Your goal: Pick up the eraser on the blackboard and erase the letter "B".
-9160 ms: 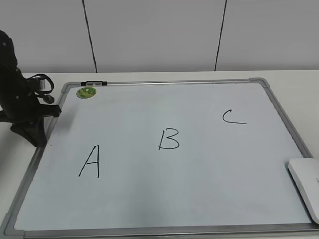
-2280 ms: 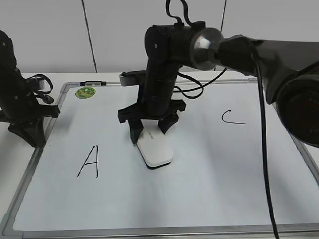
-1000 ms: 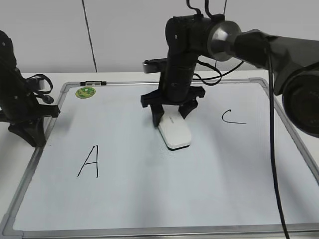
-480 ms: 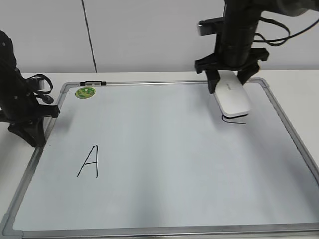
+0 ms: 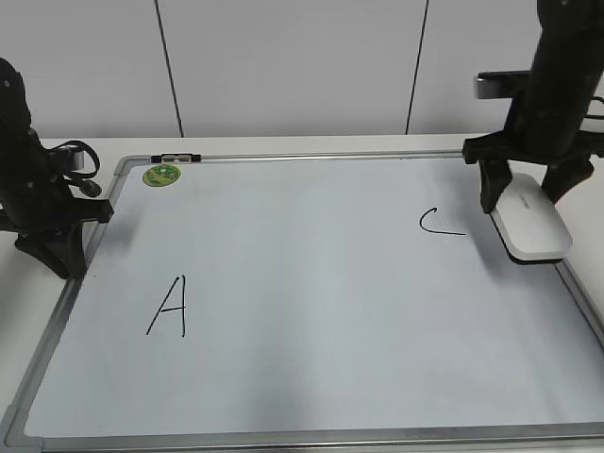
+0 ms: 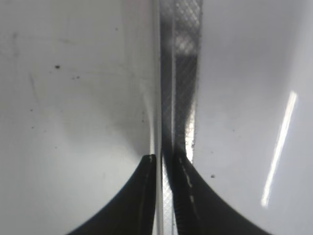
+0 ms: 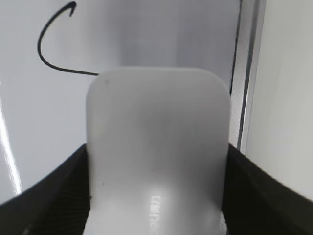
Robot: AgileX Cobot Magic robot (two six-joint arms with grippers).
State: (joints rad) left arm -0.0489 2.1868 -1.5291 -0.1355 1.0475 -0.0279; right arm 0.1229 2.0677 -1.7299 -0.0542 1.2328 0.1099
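My right gripper (image 5: 522, 200) is shut on the white eraser (image 5: 533, 228) and holds it low over the right edge of the blackboard (image 5: 311, 377), just right of the "C" (image 5: 442, 223). I cannot tell whether the eraser touches the board. In the right wrist view the eraser (image 7: 156, 147) fills the space between the jaws (image 7: 157, 161), with the "C" (image 7: 56, 44) ahead on the left and the board's frame (image 7: 247, 73) on the right. No letter "B" shows; the board's middle is bare white. My left gripper (image 5: 58, 257) is shut at the board's left frame (image 6: 181, 73).
The "A" (image 5: 170, 307) stands at the board's lower left. A round green magnet (image 5: 162, 175) sits at the top left corner, and a small black and white marker (image 5: 177, 158) lies on the top frame. A white wall stands behind the table.
My right gripper has carried the eraser from the board's middle to the right, past the "C", to the right frame. The "B", seen earliest, is gone. The left arm has not moved.
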